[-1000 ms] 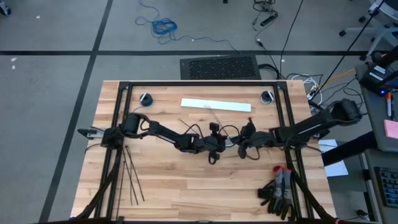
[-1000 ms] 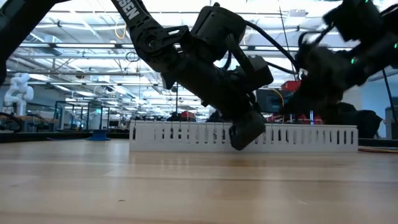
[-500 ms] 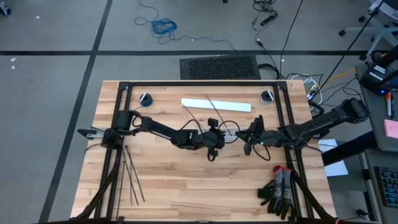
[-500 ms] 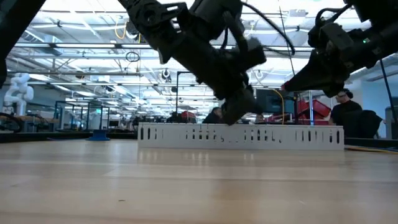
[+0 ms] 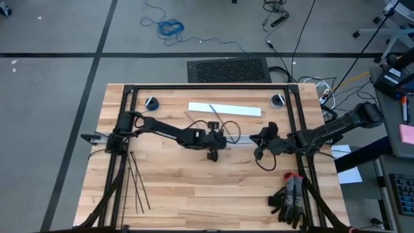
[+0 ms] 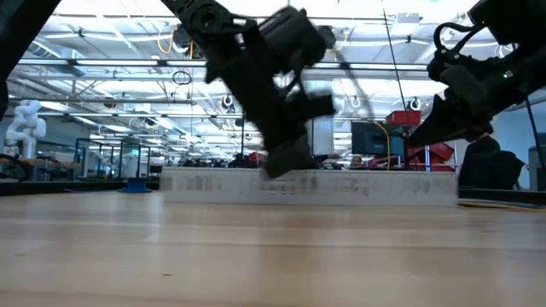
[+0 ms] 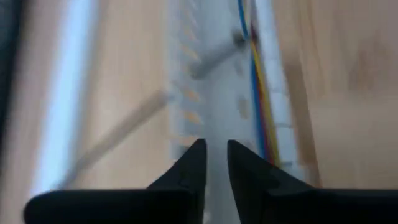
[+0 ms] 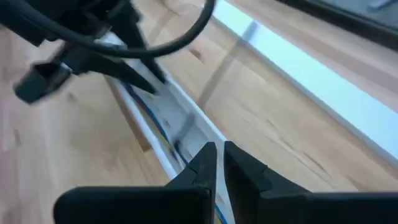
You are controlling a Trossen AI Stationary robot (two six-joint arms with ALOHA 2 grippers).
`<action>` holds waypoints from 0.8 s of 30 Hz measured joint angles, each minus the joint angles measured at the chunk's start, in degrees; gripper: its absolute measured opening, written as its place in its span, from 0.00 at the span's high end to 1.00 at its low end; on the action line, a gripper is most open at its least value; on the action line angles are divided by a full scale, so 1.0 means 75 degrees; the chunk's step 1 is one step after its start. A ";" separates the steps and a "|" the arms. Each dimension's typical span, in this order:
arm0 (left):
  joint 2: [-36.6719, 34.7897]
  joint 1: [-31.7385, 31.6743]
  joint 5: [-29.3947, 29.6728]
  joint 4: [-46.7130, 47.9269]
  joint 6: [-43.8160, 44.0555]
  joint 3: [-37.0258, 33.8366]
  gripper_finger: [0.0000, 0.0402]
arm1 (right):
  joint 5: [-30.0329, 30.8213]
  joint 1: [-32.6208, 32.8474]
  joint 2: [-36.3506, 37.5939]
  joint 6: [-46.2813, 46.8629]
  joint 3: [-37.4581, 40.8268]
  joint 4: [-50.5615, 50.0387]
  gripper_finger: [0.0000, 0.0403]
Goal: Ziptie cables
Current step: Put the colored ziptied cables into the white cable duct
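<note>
Near the middle of the wooden table [image 5: 194,188], the 2 dark arms meet over a white slotted duct [image 5: 240,144] that lies between them. The left gripper [image 5: 211,144] hangs over the duct's middle; in its wrist view the fingertips [image 7: 194,163] stand a narrow gap apart with the duct's open channel showing between them, clamping nothing. The right gripper [image 5: 259,146] is at the duct's right end, its fingertips [image 8: 205,163] nearly touching and likewise holding nothing that can be made out. The cables [image 7: 256,87], thin blue, yellow and reddish wires, run lengthwise inside the duct along one slotted wall; the right wrist view shows them [image 8: 155,121] in the same channel. A second long white strip [image 5: 224,109] lies farther back on the table, with a thin rod [image 5: 215,114] slanting across it. The zipties [image 5: 136,183], thin black strips, lie well apart near the table's front left, by the left arm's frame. A pair of black and red gloves [image 5: 289,198] sits at the front right corner.
</note>
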State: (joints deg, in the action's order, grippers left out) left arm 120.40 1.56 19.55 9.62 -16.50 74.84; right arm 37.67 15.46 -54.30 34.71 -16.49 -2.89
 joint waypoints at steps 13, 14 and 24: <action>-0.0909 0.0584 0.0399 0.1813 0.0468 -0.0078 0.84 | 0.0185 0.0005 0.0007 -0.0567 -0.0003 0.0680 0.95; -0.1127 0.0630 0.0435 0.2020 0.0476 -0.0078 0.84 | 0.0180 0.0003 0.0019 -0.0576 -0.0003 0.0643 0.95; -0.2624 0.0670 0.2017 0.2575 0.1165 -0.0807 0.84 | 0.0169 -0.0219 0.0029 -0.0722 -0.0006 0.0641 0.95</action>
State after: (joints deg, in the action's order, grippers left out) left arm 100.72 6.59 34.68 28.94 -7.76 68.79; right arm 38.94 13.82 -54.08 29.30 -16.53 1.91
